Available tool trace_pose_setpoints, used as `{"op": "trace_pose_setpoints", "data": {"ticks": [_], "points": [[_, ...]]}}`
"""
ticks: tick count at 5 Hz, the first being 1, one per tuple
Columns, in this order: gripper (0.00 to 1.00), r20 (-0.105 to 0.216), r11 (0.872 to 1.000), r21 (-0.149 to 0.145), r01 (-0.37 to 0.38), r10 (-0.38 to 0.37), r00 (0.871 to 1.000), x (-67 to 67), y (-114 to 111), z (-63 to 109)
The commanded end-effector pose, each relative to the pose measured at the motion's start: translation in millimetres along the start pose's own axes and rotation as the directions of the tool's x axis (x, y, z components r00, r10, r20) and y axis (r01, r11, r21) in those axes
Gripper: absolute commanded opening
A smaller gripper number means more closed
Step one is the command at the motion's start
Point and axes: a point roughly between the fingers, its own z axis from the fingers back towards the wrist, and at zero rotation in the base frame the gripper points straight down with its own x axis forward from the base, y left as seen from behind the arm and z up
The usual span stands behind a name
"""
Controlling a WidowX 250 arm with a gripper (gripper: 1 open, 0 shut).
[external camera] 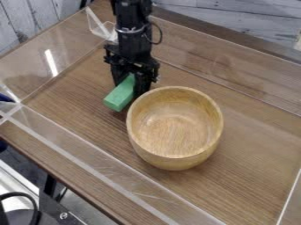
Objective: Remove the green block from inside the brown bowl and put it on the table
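- Camera view: the black gripper [127, 81] points straight down, its jaws clenched on the upper end of the green block [119, 94].
- The block hangs tilted below the jaws, its lower end at or just above the table [70, 132], outside the brown bowl [175, 127], which sits just beside it.

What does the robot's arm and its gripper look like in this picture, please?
The arm is mostly black, a slim upright column with a bulkier boxy section above the wrist. A thin dark cable runs along its side. The gripper is also black, with two short, narrow fingers below a squarish body. No markings or labels can be made out at this size.
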Motion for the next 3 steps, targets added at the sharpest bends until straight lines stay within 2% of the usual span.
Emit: {"op": "trace_pose_setpoints", "data": {"ticks": [1,3], "points": [[0.00,0.041,0.999,0.022,-0.024,0.023,0.999,5.3,14.2,8.7],[0.00,0.037,0.999,0.018,-0.049,0.048,0.998,3.1,23.6,6.2]]}}
